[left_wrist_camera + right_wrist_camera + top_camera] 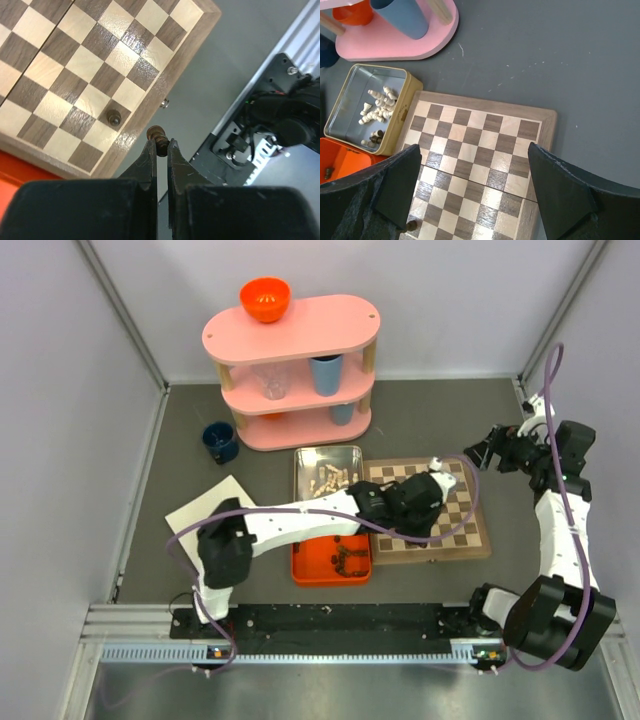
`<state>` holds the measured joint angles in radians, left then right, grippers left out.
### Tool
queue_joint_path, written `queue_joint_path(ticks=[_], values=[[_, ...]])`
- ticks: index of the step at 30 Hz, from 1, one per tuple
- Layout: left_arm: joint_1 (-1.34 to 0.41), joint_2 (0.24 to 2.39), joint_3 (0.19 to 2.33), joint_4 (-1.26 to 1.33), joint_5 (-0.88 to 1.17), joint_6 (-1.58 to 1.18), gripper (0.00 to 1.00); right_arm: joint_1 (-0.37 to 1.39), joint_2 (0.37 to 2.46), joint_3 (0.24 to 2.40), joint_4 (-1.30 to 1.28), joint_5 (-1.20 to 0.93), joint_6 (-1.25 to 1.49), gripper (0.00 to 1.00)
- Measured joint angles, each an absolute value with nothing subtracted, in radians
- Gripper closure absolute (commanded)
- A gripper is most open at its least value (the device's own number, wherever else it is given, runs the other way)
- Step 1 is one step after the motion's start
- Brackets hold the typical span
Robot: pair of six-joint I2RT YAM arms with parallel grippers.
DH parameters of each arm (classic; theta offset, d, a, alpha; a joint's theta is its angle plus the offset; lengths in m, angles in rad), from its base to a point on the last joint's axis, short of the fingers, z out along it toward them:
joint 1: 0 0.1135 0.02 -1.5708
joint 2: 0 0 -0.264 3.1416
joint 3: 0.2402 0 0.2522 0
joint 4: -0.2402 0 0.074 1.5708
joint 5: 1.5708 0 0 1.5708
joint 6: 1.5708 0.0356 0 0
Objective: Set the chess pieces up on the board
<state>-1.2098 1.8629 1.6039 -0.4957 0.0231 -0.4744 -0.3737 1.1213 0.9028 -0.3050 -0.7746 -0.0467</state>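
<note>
Overhead: my left gripper (425, 495) reaches over the board (470, 528); the right gripper (482, 453) hangs off its far right corner. Pale pieces (330, 478) lie in the silver tin (300, 462), dark pieces (345, 558) in the orange tray (300, 572).

Left wrist: jaws clamped on a dark piece (159, 136) just past the board's border; a dark pawn (114, 118) stands near that edge.

Right wrist: fingers (400, 185) spread wide, holding nothing, above the board.

You have nothing legible to read here. The board (480, 145) and the tin (400, 120) show no lettering or numbers.
</note>
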Motion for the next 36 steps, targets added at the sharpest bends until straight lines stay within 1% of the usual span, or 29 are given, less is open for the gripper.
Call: queue_joint_path(ticks=[5,13,19,33,36], values=[[-1.230,1.995,1.734,-0.577,-0.018,-0.415,1.00,-0.374,1.121,0.903,-0.305,-0.775,-0.041,0.13],[-1.230,2.089,1.838,-0.614,-0.044,-0.361,1.00,-0.374,1.122,0.903,-0.305,-0.776,-0.041,0.13],[-1.230,2.141,1.860,-0.614,-0.047,-0.337,1.00,-0.374,1.122,0.903,-0.305,-0.780,-0.041,0.13],[-1.230,2.171,1.863,-0.598,-0.064,-0.315,0.95,-0.374,1.122,0.903,-0.306,-0.780,-0.041,0.14],[-1.226,2.173,1.863,-0.597,-0.065,-0.314,0.92,-0.374,1.124,0.903,-0.306,-0.781,-0.042,0.14]])
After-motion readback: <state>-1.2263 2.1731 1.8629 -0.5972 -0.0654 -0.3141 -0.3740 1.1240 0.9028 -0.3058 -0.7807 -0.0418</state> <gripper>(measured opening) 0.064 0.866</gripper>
